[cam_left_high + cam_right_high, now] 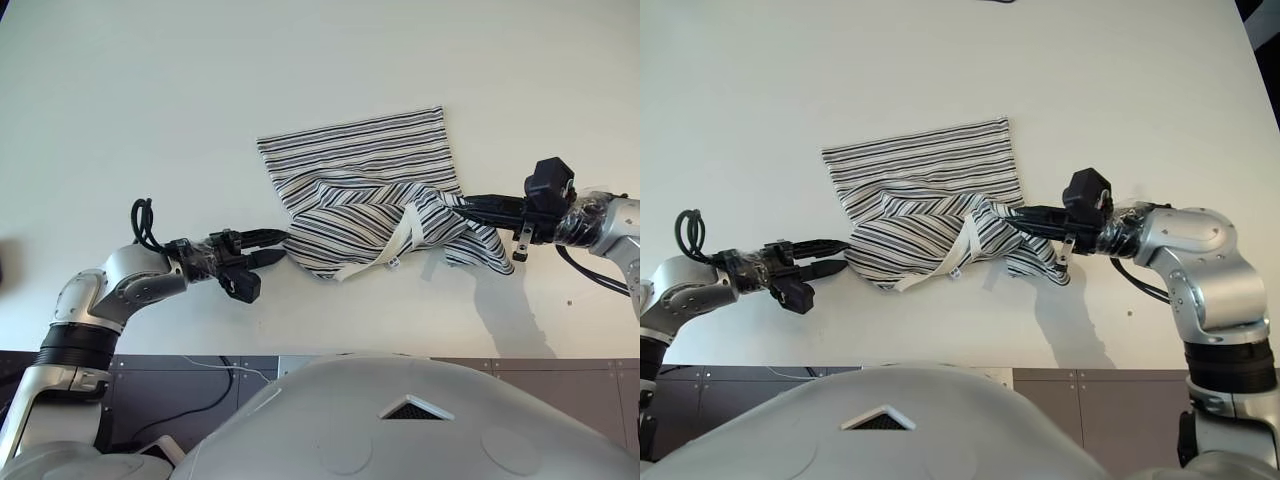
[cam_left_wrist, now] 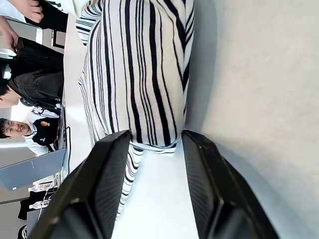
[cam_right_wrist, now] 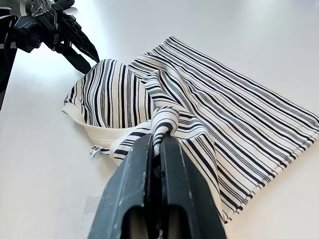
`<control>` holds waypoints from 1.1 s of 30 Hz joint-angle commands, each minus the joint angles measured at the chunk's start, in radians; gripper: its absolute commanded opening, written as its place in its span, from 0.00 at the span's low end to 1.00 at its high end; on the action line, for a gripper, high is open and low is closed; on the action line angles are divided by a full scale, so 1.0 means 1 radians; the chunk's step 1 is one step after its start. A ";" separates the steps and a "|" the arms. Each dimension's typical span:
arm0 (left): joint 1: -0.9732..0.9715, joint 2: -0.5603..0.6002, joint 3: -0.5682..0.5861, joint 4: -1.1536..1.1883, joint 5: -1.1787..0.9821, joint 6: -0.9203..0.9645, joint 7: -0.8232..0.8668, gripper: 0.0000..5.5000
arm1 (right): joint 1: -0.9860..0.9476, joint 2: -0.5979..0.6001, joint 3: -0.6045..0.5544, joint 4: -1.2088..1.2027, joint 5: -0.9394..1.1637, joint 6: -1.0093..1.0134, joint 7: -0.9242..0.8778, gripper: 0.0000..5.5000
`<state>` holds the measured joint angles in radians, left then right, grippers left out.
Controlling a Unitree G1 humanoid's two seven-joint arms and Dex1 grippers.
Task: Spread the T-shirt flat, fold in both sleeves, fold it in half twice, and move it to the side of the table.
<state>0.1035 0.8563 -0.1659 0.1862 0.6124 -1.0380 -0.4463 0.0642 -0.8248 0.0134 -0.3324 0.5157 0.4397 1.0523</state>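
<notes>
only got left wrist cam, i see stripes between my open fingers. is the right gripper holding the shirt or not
observer: Yes. The right gripper is shut on a bunched fold at the right side of the T-shirt.
operator: ok is it spread flat
observer: No. The far half lies flat on the table, but the near half is humped up, with the white collar band twisted across it.
operator: where on the shirt is my left
observer: The left gripper is at the near left corner of the humped part, opposite the right gripper.
</notes>
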 commanded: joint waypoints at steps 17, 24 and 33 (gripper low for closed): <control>-0.013 0.018 -0.051 -0.019 -0.115 0.000 0.020 0.12 | 0.027 0.015 0.020 -0.009 -0.042 -0.026 0.005 0.02; -0.016 0.005 -0.050 -0.007 -0.145 0.026 0.027 0.02 | 0.002 0.029 0.042 0.016 -0.059 -0.042 0.018 0.02; -0.026 -0.016 -0.048 -0.113 -0.576 0.289 -0.104 0.02 | -0.061 0.024 -0.030 0.013 -0.012 -0.044 0.025 0.02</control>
<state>0.1014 0.8499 -0.2331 0.1298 0.1684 -0.8567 -0.5088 0.0500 -0.7951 0.0367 -0.3039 0.4766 0.3959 1.0855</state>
